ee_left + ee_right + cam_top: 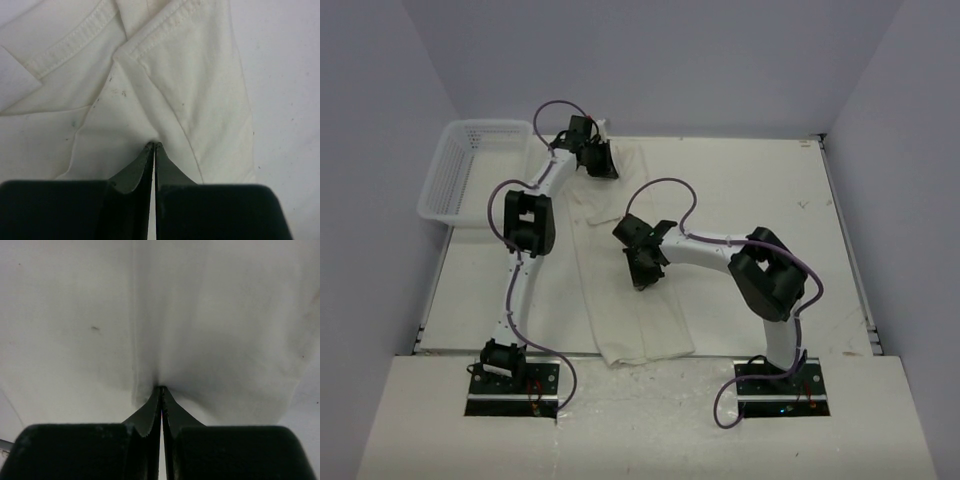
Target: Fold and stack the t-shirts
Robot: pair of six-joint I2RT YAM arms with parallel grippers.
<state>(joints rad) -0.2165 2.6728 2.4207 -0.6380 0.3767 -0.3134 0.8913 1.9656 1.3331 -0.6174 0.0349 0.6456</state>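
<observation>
The t-shirt point(635, 325) lies on the table point(750, 200) as one long cream strip, its sides already turned in. It starts just right of the white mesh basket point(490, 125) and runs away from the basket towards the arm bases. The lengthwise fold looks done; the crosswise folds that would make a small rectangle are not.

The left gripper point(154, 146) is at the end of the strip nearest the basket, where stitched hems and a sleeve overlap. Its jaws are all but closed, with only a hairline between them, and a crease runs straight into the tips, so it appears to have a pinch of the cloth. The right gripper point(161, 388) is further from the basket, about halfway down the strip. Its jaws are closed and the fabric puckers into them, which reads as a firm pinch.

This looks like an early-to-middle stage. Only one shirt shows and it is half folded — no finished rectangle or pile appears in any view. What is left, as I judge it, is to bring one end over the other, flatten the shirt, then stack it.
</observation>
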